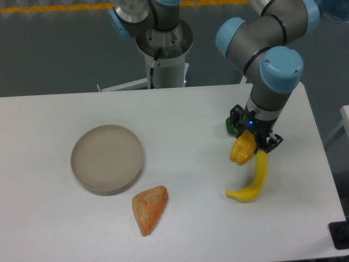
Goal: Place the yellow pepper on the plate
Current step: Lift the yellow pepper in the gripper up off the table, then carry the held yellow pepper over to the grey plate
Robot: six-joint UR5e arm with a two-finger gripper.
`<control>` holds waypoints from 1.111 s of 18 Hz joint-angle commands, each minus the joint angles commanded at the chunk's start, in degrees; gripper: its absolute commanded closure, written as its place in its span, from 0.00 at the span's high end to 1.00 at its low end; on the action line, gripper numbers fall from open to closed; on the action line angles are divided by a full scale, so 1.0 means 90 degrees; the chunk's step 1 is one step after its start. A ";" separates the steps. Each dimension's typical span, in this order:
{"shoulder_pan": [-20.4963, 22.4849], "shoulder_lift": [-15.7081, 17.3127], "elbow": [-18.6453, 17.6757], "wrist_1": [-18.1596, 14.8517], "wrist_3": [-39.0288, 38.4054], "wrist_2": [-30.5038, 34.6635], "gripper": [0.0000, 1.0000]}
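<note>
The yellow pepper [242,149] is lumpy and yellow-orange. It hangs in my gripper [249,143], which is shut on it well above the table at the right. The plate [107,158] is a round beige-grey dish at the left of the table, empty, far from the gripper.
A long curved yellow banana [252,181] lies on the table below the gripper. A green object [232,126] is partly hidden behind the gripper. An orange wedge-shaped piece of food [149,207] lies right of the plate's near rim. The table's right edge is near the arm.
</note>
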 joint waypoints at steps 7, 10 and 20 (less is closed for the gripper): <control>-0.0127 -0.0235 0.0030 0.0010 -0.0039 0.0010 0.29; -0.0370 0.0038 -0.0224 -0.0010 -0.0049 -0.0029 0.28; -0.2342 0.0644 -0.1249 -0.0020 -0.1601 -0.0166 0.28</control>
